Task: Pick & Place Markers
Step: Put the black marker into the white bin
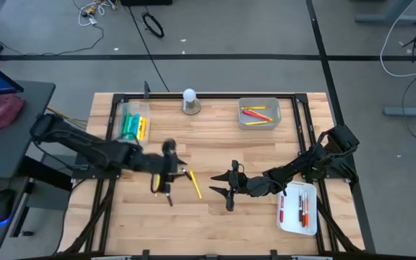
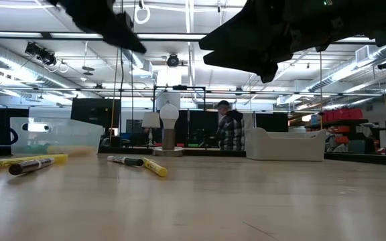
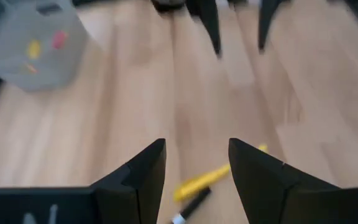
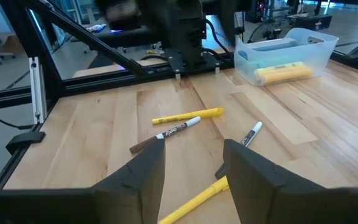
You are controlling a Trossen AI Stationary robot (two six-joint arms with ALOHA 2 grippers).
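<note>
1. Worktop point(image 1: 215, 217): one wooden slab inside a black frame. Broad bare wood across the middle and along the near edge between the two arms.
2. Arms: two. Left gripper point(image 1: 168, 180) hangs above the worktop left of centre; right gripper point(image 1: 226, 189) hangs just right of centre. They face each other, apart.
3. Left gripper: jaws parted, nothing between them in the left wrist view; loose markers lie on the wood below the fingers point(image 3: 143, 177).
4. Right gripper: jaws parted about as wide, nothing held; fingers point(image 4: 143, 174) clear of the wood.
5. Containers: three. Clear bin point(image 1: 133, 108) at the far left corner holds green and yellow markers, too bunched to count.
6. Grey tray point(image 1: 259, 102) near the far edge, right of centre: red and yellow markers inside, about four.
7. White tray point(image 1: 298, 215) at the near right corner: roughly three markers, red and orange, lying lengthwise.
8. One white ball on a round base point(image 1: 189, 100) at the far edge, between bin and grey tray.
9. Loose markers: four seen in the right wrist view. Yellow marker point(image 1: 194, 183) between the grippers; second yellow one point(image 4: 188, 116); dark brown marker point(image 4: 165, 134) beside it; a dark-tipped one point(image 4: 250, 133) near the right fingers.
</note>
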